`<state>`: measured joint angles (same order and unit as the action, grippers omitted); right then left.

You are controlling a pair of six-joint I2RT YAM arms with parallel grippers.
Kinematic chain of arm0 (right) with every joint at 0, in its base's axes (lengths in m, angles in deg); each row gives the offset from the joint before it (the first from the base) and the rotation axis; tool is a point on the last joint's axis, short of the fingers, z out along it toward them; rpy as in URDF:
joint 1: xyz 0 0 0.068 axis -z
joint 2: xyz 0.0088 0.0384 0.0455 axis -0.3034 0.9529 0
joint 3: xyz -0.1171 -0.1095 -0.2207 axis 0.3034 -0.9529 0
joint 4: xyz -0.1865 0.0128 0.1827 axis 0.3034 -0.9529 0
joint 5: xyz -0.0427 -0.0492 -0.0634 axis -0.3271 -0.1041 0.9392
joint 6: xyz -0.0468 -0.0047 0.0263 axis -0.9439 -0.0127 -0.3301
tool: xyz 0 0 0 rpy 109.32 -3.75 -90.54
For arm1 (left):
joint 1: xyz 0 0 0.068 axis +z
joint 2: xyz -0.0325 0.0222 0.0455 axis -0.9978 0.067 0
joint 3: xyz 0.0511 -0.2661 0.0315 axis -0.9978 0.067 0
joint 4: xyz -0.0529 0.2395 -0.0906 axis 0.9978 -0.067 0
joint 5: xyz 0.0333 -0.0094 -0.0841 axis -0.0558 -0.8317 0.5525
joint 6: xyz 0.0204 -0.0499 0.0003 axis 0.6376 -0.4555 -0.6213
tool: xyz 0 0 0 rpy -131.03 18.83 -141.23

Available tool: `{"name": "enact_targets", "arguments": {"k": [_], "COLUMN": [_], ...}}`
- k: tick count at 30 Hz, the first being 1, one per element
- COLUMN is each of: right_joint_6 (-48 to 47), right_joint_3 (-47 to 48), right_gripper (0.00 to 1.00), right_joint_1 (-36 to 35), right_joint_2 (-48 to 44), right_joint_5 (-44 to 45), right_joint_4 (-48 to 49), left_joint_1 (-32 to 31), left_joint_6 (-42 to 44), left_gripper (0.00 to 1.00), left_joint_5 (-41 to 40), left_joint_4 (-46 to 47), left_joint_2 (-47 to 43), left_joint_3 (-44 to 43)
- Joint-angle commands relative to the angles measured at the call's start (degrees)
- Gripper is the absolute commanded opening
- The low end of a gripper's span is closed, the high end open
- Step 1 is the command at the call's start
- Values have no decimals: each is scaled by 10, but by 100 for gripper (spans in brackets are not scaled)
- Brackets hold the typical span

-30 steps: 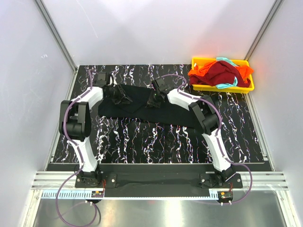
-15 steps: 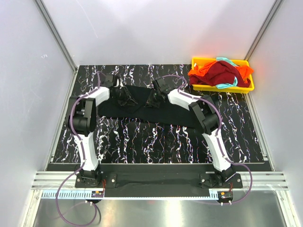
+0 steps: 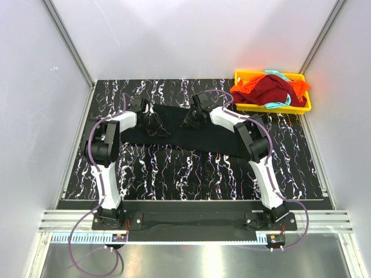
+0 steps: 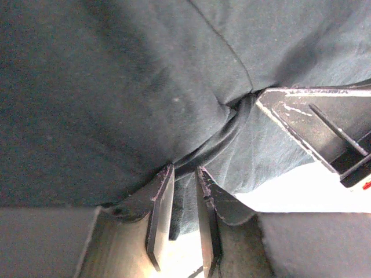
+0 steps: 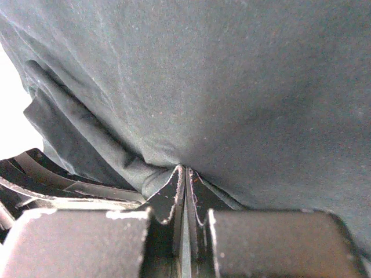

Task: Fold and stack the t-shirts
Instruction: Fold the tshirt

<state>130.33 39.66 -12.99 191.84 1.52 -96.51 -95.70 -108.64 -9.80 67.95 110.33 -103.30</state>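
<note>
Noted the black soft-fabric short-sleeved t-shirt (image 3: 217, 138) spread across the far middle of the black-and-white marbled surface (image 3: 174, 174), left gripper (image 3: 152, 120) and right gripper (image 3: 191, 119) each clenched on a pinch of its far part; judged best to lift both evenly, cloth taut between, for a straight fold.

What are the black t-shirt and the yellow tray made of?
The black t-shirt looks like soft matte fabric, likely cotton knit; it creases and bunches. The yellow tray is apparently rigid plastic: smooth, bright, with straight moulded walls.
</note>
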Motion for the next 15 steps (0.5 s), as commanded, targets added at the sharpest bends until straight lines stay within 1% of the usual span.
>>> {"name": "enact_targets", "arguments": {"k": [1, 2, 3, 5, 6, 7, 9, 10, 11, 12, 13, 15], "right_joint_6": [-4, -11, -15, -36, -41, -46, -58, -61, -68, -71, -74, -83], "right_joint_3": [16, 12, 6, 4, 2, -3, -16, -20, -27, -32, -35, -41], "right_gripper": [7, 8, 11, 15, 25, 30, 39, 46, 48, 50, 54, 58], "right_joint_1": [5, 5, 8, 9, 9, 9, 9, 9, 9, 9, 9, 9], "right_joint_2": [-2, -12, -19, -35, -41, -48, -65, -70, -82, -89, -95, -111], "right_joint_5": [-2, -4, -7, -12, -13, -23, -34, -47, -52, -55, -58, -68], "right_joint_4": [14, 10, 7, -21, -32, -37, -54, -60, -63, -69, -73, -73], "left_joint_1": [-10, -11, -9, -4, 4, 10, 35, 44, 63, 72, 80, 94], "left_joint_6": [12, 18, 35, 51, 62, 63, 70, 73, 77, 84, 88, 97], "left_gripper": [27, 28, 30, 32, 32, 33, 36, 37, 38, 38, 39, 40], "left_joint_5": [21, 16, 7, 0, -1, -1, 2, 2, 3, 2, 2, 2], "left_joint_4": [11, 6, 0, -27, -35, -37, -40, -41, -41, -46, -47, -54], "left_joint_2": [-26, -32, -39, -55, -61, -65, -78, -83, -89, -93, -95, -104], "left_joint_3": [-8, -14, -20, -48, -54, -65, -70, -72, -73, -72, -71, -61]}}
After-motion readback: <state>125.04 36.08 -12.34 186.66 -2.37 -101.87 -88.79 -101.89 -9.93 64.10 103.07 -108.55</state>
